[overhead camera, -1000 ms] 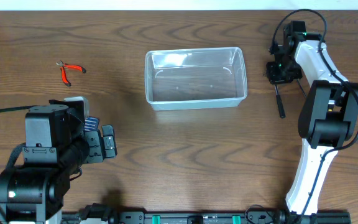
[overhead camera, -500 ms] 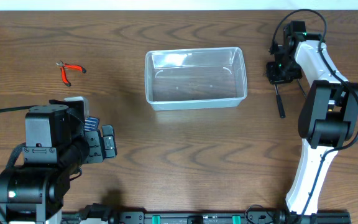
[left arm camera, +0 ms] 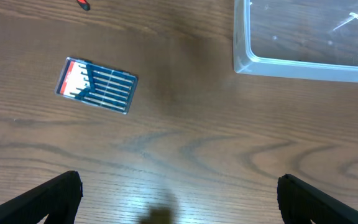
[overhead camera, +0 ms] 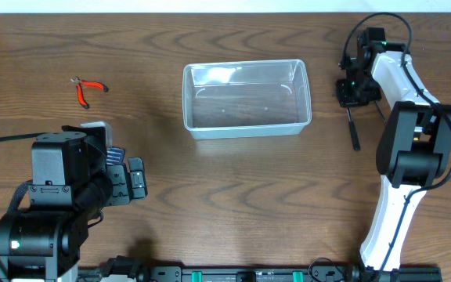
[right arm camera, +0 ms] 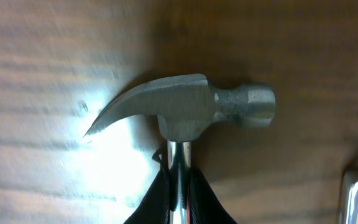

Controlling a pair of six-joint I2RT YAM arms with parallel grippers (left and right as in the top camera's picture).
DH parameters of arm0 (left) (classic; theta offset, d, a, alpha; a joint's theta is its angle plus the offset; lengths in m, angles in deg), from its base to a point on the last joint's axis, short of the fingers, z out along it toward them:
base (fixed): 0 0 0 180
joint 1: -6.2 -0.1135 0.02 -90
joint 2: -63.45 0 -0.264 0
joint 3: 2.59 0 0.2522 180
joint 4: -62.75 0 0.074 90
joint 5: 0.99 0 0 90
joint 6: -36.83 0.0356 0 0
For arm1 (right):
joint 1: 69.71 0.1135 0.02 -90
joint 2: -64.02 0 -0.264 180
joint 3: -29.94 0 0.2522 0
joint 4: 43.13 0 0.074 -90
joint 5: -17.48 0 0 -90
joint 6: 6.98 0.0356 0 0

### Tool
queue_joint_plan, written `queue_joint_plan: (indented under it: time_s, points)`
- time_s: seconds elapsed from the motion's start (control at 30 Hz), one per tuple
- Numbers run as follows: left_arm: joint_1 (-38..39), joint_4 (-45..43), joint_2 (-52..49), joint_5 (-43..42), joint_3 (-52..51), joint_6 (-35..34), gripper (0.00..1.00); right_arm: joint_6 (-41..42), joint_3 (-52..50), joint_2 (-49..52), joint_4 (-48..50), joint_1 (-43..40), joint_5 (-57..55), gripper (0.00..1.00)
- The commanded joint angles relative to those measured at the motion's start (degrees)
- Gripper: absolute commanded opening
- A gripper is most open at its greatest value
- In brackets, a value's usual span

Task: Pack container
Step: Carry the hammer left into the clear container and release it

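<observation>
The right pincer (right arm camera: 178, 180) is pinched on the neck of the hammer (right arm camera: 185, 106), just below the steel head, and across the last second little in the overhead view has shifted: arm and hammer have moved very slightly, and everything else sits exactly where it was. This looks like the start of a movement, with the grip made and the lift not begun, though the close view cannot show whether the head has left the wood. The packing is at its start, since the container (overhead camera: 247, 106) is empty; it stands at the middle of the table (overhead camera: 249, 204), toward the far side, left of the hammer and clear of it. Its right wall is the edge to mind: the hammer has to rise above that rim before it travels left, and its long handle, trailing toward the near side, needs swinging room. The wood between hammer and container is bare. The left pincer (left arm camera: 179, 196) hangs spread wide and holds nothing, over the near left of the table, with the bit case (left arm camera: 96, 86) lying flat ahead of it and the red-handled pliers (overhead camera: 88, 88) farther off at the far left.
</observation>
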Motion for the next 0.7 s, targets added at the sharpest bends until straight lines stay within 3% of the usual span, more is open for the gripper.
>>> queue_joint_plan:
  time_s: [0.0, 0.33, 0.47, 0.67]
  points:
    - [-0.20, 0.24, 0.11, 0.87, 0.94, 0.76, 0.98, -0.02, -1.29, -4.24, -0.35, -0.15, -1.73, 0.01]
    - [-0.20, 0.22, 0.11, 0.87, 0.94, 0.79, 0.98, -3.48, -1.29, -18.47, -0.28, 1.38, 3.26, 0.01]
    - [-0.20, 0.20, 0.11, 0.87, 0.94, 1.01, 0.98, -12.09, -1.29, -23.91, -0.98, 5.42, 10.32, 0.01]
    - [-0.20, 0.20, 0.11, 0.87, 0.94, 1.01, 0.98, -28.06, -1.25, -27.39, -0.85, 18.18, 10.01, 0.01]
